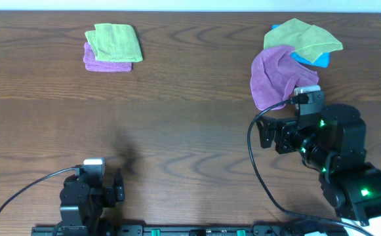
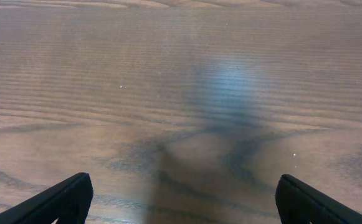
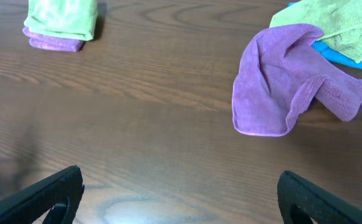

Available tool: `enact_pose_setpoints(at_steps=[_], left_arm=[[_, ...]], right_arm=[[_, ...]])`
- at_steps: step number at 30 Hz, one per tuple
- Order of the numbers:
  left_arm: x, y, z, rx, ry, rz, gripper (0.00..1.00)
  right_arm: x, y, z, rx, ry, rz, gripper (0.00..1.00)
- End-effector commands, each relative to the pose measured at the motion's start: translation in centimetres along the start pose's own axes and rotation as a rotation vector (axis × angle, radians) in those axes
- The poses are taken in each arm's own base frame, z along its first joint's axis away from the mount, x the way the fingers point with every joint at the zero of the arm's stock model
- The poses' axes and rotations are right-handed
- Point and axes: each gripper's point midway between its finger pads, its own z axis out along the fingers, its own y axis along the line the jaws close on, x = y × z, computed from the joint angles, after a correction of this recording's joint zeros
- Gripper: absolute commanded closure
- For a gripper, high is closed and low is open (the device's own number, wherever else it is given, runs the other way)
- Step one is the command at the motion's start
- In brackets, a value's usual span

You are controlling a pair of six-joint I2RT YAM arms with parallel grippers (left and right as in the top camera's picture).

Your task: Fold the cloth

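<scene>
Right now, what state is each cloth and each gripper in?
lime-green cloth: folded, lying on the folded purple cloth.
folded purple cloth: folded, bottom of that stack.
loose purple cloth: crumpled, not folded.
yellow-green cloth: bunched, lying over the blue cloth.
blue cloth: mostly covered, shape unclear.
left gripper: open, empty.
right gripper: open, empty.

overhead looks steeply down at a slant; wrists look down at the table (image 1: 190, 131) at an angle.
</scene>
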Motion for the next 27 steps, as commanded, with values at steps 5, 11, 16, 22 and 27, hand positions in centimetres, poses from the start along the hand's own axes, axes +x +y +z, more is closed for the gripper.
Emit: enact_pose_setpoints(at_steps=[5, 11, 16, 22, 27], left_arm=[[1.1, 0.3, 0.0, -0.016, 0.039, 0.022, 0.05], [1.1, 0.3, 0.0, -0.016, 0.039, 0.022, 0.05], [1.1, 0.3, 0.0, -0.016, 0.039, 0.022, 0.05], [1.1, 0.3, 0.0, -0.016, 0.039, 0.022, 0.05], [1.1, 0.3, 0.0, -0.016, 0.039, 0.022, 0.05]], right_arm=[[-0.1, -0.4, -0.1, 0.014, -0.007, -0.002, 0.01], [1.3, -2.7, -2.3, 0.152, -0.014, -0.021, 0.01], [5.1, -6.1, -3.9, 0.289, -0.127, -0.014, 0.01], [10.1, -8.2, -1.2, 0.318, -0.208, -0.052, 0.01], [13.1, -9.0, 1.2, 0.319, -0.204, -0.056, 0.01]])
